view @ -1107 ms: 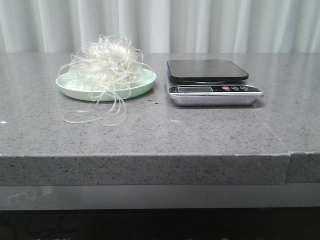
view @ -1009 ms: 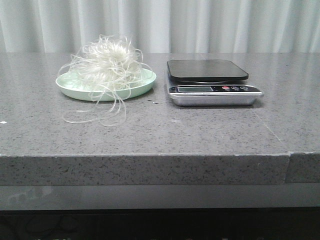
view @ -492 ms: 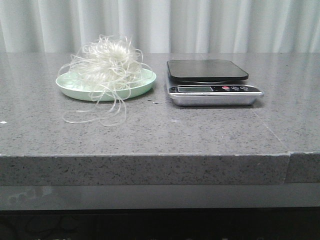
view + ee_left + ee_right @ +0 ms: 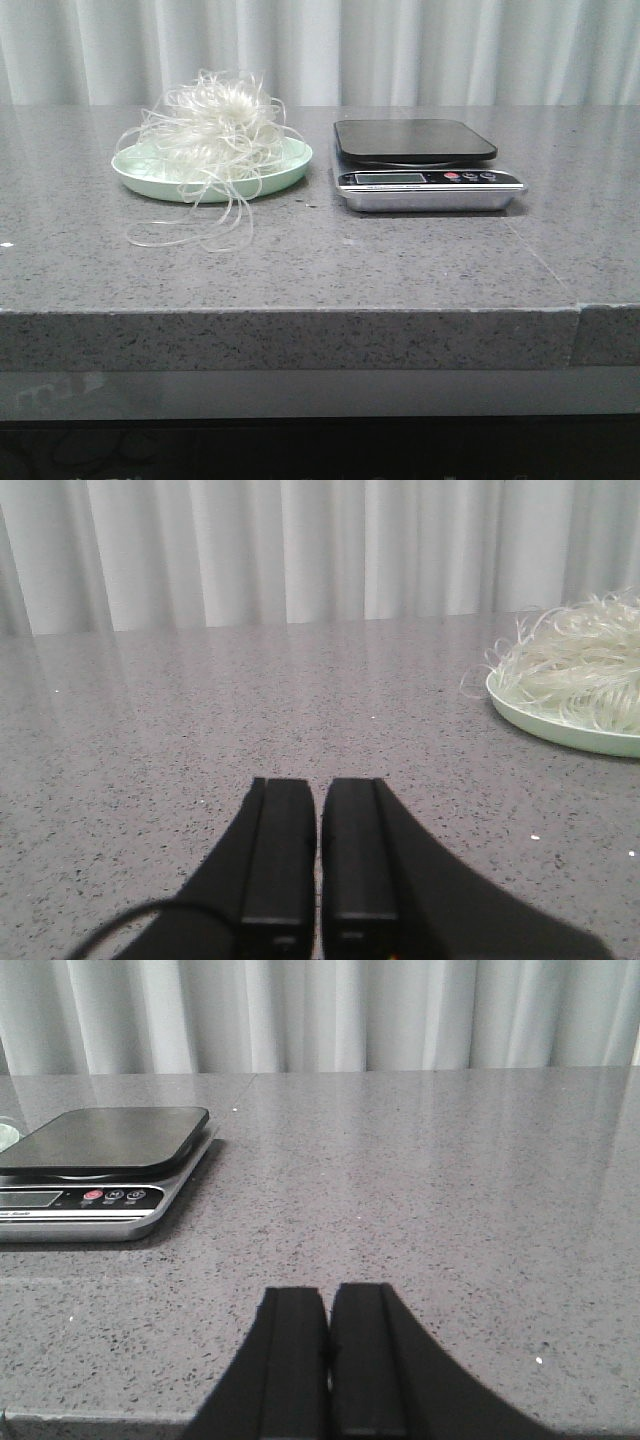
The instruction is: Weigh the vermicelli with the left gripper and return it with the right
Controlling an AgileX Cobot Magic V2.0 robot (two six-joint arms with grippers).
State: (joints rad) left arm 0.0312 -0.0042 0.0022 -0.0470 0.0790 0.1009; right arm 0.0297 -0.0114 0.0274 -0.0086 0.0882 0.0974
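A: Vermicelli (image 4: 212,128) sits heaped on the mint-green plate (image 4: 290,168), left of the scale (image 4: 425,165) in the front view. Several loose loops (image 4: 205,225) spill over the plate's near rim onto the countertop (image 4: 330,260). Scale platform is bare; nothing weighed yet, by my reading.

B: Handling estimate?

A: Very light, springy, airy tangle. Thin translucent strands, likely brittle if dry and prone to snapping under a hard pinch. The strands look interlocked, so the mass should lift as one clump, though stray loops may drag or shed.

B: Where to grip?

A: Dense crown of the mound, coming down from above and biting deep into the centre. The outer loops would just slide out between the pads. Keep clear of the plate rim.

B: Gripper status?

A: Left gripper (image 4: 318,855) has its fingers pressed together, holding nothing, low over bare counter with the plate off to its side and well apart. Right gripper (image 4: 328,1355) is likewise closed and empty, the scale near but not touching. Neither shows in the front view.

B: Risk?

A: Trailing strands snagging on the plate or draping off the scale platform, skewing the reading.
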